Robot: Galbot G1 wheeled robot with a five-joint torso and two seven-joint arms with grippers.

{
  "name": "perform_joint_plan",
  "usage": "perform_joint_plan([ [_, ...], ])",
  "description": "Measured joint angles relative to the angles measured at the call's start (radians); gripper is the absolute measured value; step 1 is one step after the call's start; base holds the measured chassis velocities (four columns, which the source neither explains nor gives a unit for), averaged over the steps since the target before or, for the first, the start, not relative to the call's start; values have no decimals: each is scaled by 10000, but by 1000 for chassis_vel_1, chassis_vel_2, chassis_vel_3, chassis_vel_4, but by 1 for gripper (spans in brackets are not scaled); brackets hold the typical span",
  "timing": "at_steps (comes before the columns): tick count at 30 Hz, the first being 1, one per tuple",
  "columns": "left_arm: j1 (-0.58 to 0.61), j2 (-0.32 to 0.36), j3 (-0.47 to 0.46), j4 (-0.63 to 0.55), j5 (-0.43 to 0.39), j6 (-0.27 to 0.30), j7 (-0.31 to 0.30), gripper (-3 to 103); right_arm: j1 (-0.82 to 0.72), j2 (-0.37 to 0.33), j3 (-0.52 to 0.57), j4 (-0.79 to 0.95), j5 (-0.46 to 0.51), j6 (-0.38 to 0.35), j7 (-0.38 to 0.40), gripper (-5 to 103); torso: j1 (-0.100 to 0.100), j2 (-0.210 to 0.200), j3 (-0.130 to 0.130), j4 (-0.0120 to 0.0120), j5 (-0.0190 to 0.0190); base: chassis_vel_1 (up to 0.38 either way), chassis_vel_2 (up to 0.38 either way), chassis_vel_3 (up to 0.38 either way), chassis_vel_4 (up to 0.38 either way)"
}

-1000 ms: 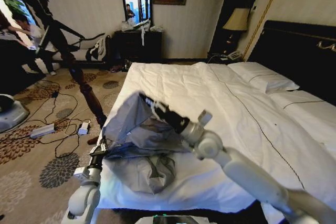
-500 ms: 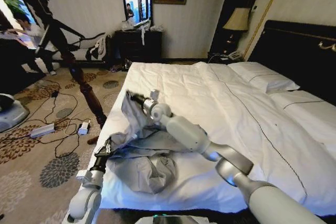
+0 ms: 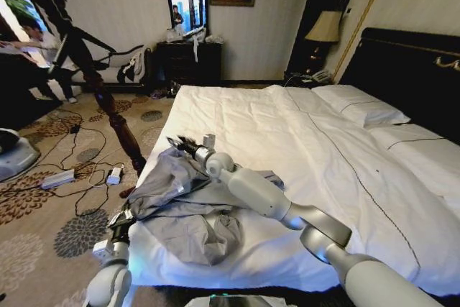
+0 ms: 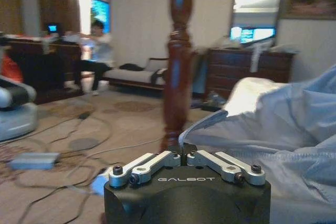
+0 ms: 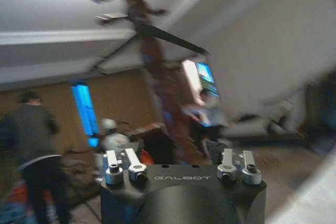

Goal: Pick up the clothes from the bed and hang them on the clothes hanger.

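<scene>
At bed (image 3: 302, 141) corner: shirt (image 3: 180, 210) lying crumpled.
Left gripper (image 3: 123, 218) is pinching the shirt's edge, fingers closed on it; right gripper (image 3: 176, 141) is hovering above, fingers spread wide.

The bed (image 3: 309, 141) is seen from above by the head camera, facing forward and down. The carved wooden post (image 3: 108, 106), at ten o'clock there, is shared with both wrist views, each taken close behind its own hand and facing the room.

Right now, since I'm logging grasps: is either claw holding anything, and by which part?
The left claw is shut on the shirt, pinching its edge at the corner of the bed. The right claw is open, holding nothing.
</scene>
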Motion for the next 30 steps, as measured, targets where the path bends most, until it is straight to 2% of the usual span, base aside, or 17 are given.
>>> perform_joint_plan([
  [1, -21, -36, -81, 14, -82, 9, -35, 0, 15, -8, -25, -6, -56, -55, 176, 71, 0, 0, 0, 1, 0, 0, 0, 0, 0],
  [2, -28, -47, -120, 13, -146, 17, -42, 0, 38, -6, -34, 0, -104, -310, 648, 77, 1, -1, 1, 1, 1, 0, 0, 0, 0],
  [3, -25, -51, -167, -7, -244, 32, -49, 0, 74, -3, -37, 11, -163, -785, 1484, 82, 0, 0, 1, 3, 0, 0, 0, 0, 0],
  [4, -25, -51, -167, -7, -244, 32, -49, 0, 74, -3, -37, 11, -163, -785, 1484, 82, 0, 0, 1, 3, 0, 0, 0, 0, 0],
  [5, -17, -50, -204, -50, -289, 42, -52, 0, 115, 2, -38, 27, -176, -1412, 2381, 82, 0, 0, 0, 1, 0, 0, 0, 0, 0],
  [6, -14, -46, -281, -93, -290, 61, -112, 0, 153, -4, -39, 24, -124, -2219, 3409, 92, 0, 0, 0, 0, 0, 0, 0, 0, 0],
  [7, -25, -48, -356, -92, -230, 77, -197, 0, 164, -24, -38, -14, -66, -2590, 3761, 97, 0, 0, 0, 1, 0, 0, 0, 0, 0],
  [10, -72, -58, -478, -38, -121, 84, -349, 0, 157, -104, -54, -109, -95, -2891, 3831, 99, 1, 0, 0, 1, 2, 0, 0, 0, 0],
  [12, -108, -64, -616, 99, -131, 116, -549, 0, 116, -268, -164, -189, -400, -3131, 3303, 100, 1, -1, 1, -2, 0, 0, 0, 0, 0],
  [14, -117, -69, -728, 193, -145, 147, -692, 0, 100, -361, -328, -184, -849, -3245, 2969, 100, 1, -1, 0, 0, 1, 0, 0, 0, 0],
  [16, -131, -61, -841, 353, -232, 184, -845, 0, 22, -477, -723, -115, -1723, -3274, 2792, 100, 0, 0, 0, 2, 0, 0, 0, 0, 0],
  [19, -131, -29, -844, 436, -306, 150, -828, 0, -118, -526, -953, -14, -2126, -3293, 2817, 100, 1, -1, 0, 3, -1, 0, 0, 0, 0],
  [25, -151, -19, -729, 478, -504, 27, -610, 0, -790, -601, -1520, 466, -3169, -3996, 3538, 100, 0, 0, 0, 2, 1, 0, 0, 0, 0],
  [29, -208, 0, -626, 442, -573, 32, -519, 0, -972, -605, -1758, 721, -3949, -5272, 4634, 100, 1, -1, 0, 1, 1, 0, 0, 0, 0],
  [30, -208, 0, -626, 442, -573, 32, -519, 0, -972, -605, -1758, 721, -3949, -5272, 4634, 100, 1, -1, 0, 1, 1, 0, 0, 0, 0],
])
